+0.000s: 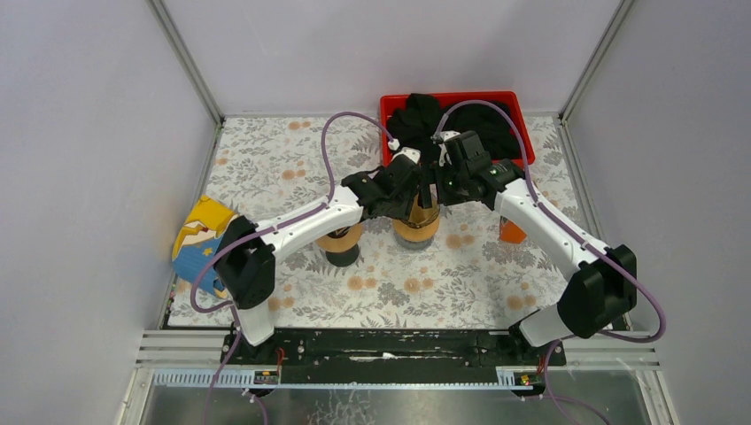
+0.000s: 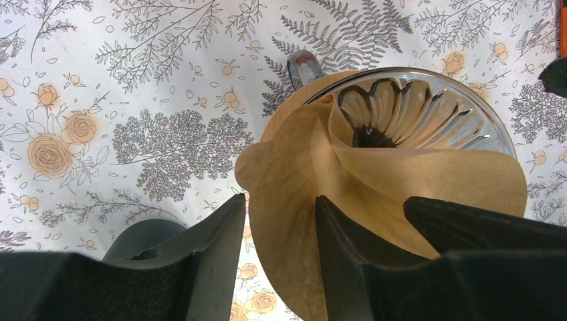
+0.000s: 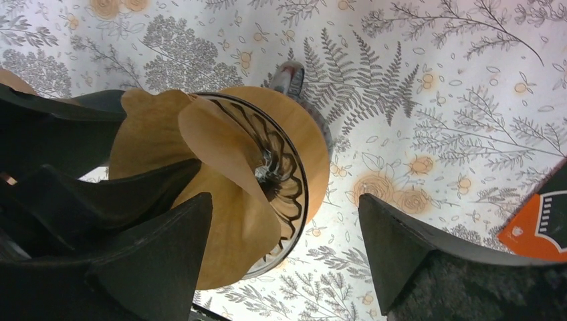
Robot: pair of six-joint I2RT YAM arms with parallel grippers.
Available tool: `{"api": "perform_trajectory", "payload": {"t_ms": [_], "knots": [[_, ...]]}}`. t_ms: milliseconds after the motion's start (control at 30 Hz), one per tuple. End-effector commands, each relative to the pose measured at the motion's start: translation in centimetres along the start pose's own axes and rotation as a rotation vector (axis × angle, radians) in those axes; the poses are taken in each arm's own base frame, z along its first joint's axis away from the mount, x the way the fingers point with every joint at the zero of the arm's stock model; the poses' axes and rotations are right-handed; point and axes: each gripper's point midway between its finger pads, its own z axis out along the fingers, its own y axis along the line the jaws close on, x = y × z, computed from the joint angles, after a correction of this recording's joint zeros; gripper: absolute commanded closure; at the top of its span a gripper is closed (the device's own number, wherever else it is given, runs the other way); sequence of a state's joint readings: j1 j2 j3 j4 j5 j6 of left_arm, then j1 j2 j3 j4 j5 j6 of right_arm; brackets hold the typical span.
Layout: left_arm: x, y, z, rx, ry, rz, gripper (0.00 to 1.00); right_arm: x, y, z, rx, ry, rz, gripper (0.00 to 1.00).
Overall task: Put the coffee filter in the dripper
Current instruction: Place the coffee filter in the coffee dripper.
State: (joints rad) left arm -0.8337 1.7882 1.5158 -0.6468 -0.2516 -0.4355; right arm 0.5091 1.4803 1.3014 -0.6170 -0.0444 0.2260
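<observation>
floral table (image 1: 274, 159) | dripper (image 1: 416, 232) centre | red bin (image 1: 387, 111) rear | orange packet (image 1: 512, 234) right

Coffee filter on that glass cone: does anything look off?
Yes. The coffee filter sits askew in the dripper: one part dips inside, the rest drapes outside over the rim, leaving most ribbed glass bare.

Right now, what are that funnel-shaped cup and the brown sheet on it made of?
The dripper looks like clear glass: see-through, glossy, with moulded ribs. The filter seems to be thin unbleached paper: matte tan, softly curled.
</observation>
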Motion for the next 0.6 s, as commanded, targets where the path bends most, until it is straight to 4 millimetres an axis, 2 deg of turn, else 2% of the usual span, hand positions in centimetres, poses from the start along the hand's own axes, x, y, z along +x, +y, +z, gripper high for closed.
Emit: {"api": "perform_trajectory", "payload": {"t_ms": [0,367,567], "knots": [[-1.4,-0.1,-1.0,0.027,-0.055,-0.020,0.50,-1.5,1.1,0.3,-0.059,-0.048,-0.025,0.13],[-1.7,-0.3,-1.1,0.038,-0.065,-0.023,0.50,-1.2,1.1,3.7,-0.082,-0.009,-0.029,0.12],[-1.6,-0.3,-1.0,0.038,-0.061,-0.025,0.50,-0.5,-0.7,4.7,-0.011,-0.004,0.005,0.13]]}}
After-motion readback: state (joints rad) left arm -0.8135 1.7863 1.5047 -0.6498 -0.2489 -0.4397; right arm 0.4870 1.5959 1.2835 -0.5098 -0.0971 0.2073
